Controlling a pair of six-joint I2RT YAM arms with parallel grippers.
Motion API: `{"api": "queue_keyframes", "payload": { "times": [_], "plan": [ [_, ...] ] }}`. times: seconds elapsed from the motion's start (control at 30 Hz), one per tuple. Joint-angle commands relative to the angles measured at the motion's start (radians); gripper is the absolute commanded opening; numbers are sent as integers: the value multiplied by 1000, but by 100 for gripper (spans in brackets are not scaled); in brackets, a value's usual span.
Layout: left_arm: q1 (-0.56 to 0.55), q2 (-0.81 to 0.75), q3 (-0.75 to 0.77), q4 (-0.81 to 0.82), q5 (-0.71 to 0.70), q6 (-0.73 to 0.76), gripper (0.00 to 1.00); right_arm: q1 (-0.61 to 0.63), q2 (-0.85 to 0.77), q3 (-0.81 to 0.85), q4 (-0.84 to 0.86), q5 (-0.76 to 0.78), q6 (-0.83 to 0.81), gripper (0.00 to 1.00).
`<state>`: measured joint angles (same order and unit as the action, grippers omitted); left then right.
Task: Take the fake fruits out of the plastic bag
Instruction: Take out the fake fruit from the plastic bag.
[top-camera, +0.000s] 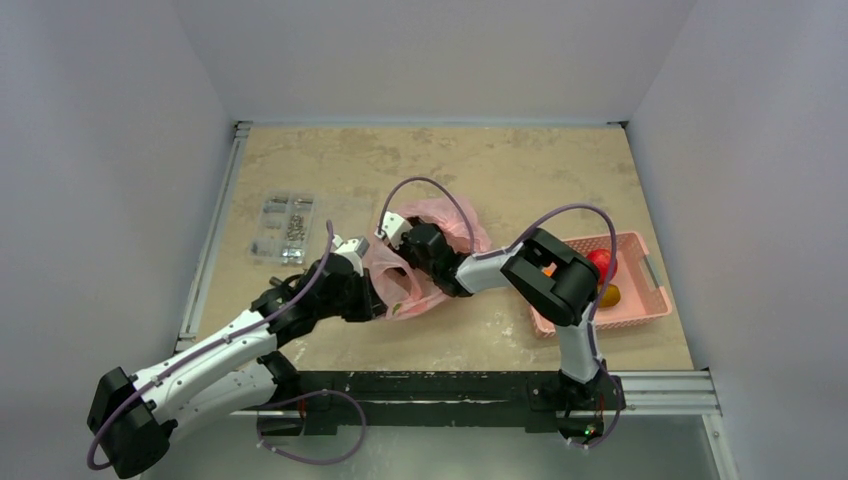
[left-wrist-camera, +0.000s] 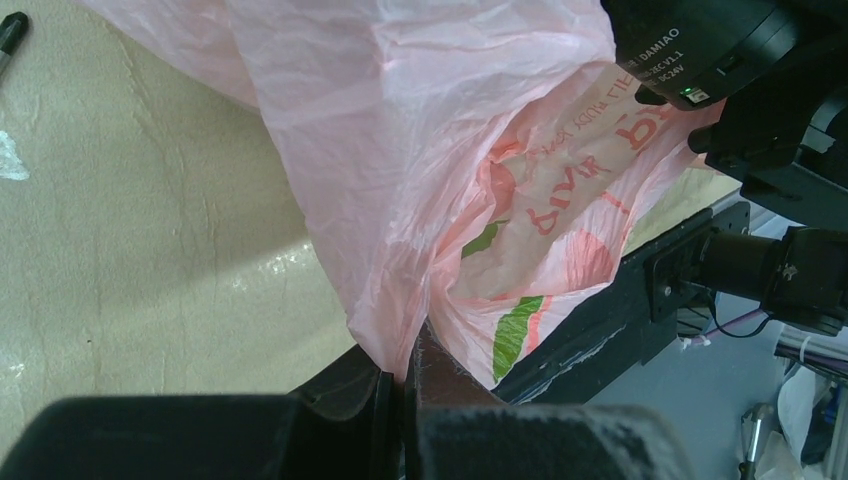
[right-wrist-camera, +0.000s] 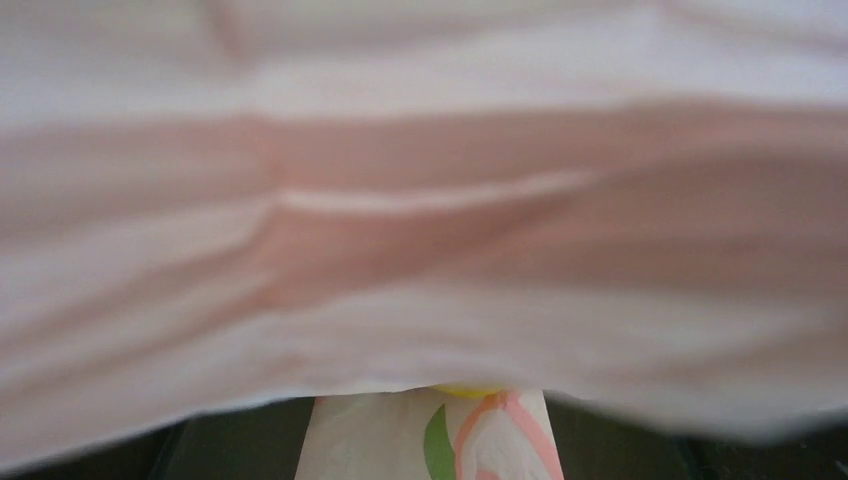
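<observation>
At the left gripper (left-wrist-camera: 403, 378): jaws pressed together, pinching an edge fold of the plastic bag (left-wrist-camera: 400, 150), with nothing else in the grip. Open side of the pink film facing the right arm (left-wrist-camera: 720, 60). At the right gripper (top-camera: 404, 240): buried against the bag, mid-table (top-camera: 300, 160). From its wrist, only blurred pink film across the lens, so cannot tell how far apart the jaws stand or what they hold. Just a sliver of yellow (right-wrist-camera: 465, 389) under the film. Off to the right, in the pink basket (top-camera: 655, 300): a red apple (top-camera: 601, 262) and a yellow fruit (top-camera: 609, 295), well apart from the bag.
</observation>
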<state>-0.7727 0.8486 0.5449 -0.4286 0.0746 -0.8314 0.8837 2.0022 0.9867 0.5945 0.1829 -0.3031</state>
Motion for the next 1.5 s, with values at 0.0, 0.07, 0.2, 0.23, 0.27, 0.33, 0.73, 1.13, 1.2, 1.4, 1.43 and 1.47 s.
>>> {"api": "queue_keyframes", "payload": {
  "times": [0.0, 0.07, 0.2, 0.23, 0.27, 0.33, 0.73, 1.13, 1.2, 1.4, 1.43, 1.47],
  "plan": [
    [0, -14, -9, 30, 10, -17, 0, 4, 12, 1, -24, 15, 14, 72],
    [0, -20, -13, 26, 6, -18, 0, 5, -17, -21, -13, 28, 32, 64],
    [0, -23, -23, 30, 1, -22, 0, 4, -98, -86, -1, 48, 76, 42],
    [0, -21, -23, 33, 1, -23, 0, 5, -119, -100, -8, 47, 105, 35],
    [0, -19, -20, 33, 0, -21, 0, 6, -137, -117, -15, 44, 120, 31],
    [0, -13, -8, 27, -7, -10, 0, 7, -178, -162, -5, 24, 153, 30],
    [1, 20, 65, -7, -39, 37, 0, 9, -401, -223, -380, -56, 428, 2],
    [3, 19, 77, -9, -124, 13, 0, 9, -666, -252, -733, -12, 659, 0],
    [4, 16, 83, -3, -137, 11, 0, 9, -697, -253, -765, -23, 670, 0],
    [50, 69, 161, -20, -109, 53, 0, 9, -751, -252, -817, -58, 636, 0],
    [59, 79, 173, -20, -100, 60, 0, 9, -766, -253, -821, -69, 635, 0],
    [71, 87, 184, -15, -89, 69, 0, 9, -781, -255, -824, -79, 636, 0]
  ]
}}
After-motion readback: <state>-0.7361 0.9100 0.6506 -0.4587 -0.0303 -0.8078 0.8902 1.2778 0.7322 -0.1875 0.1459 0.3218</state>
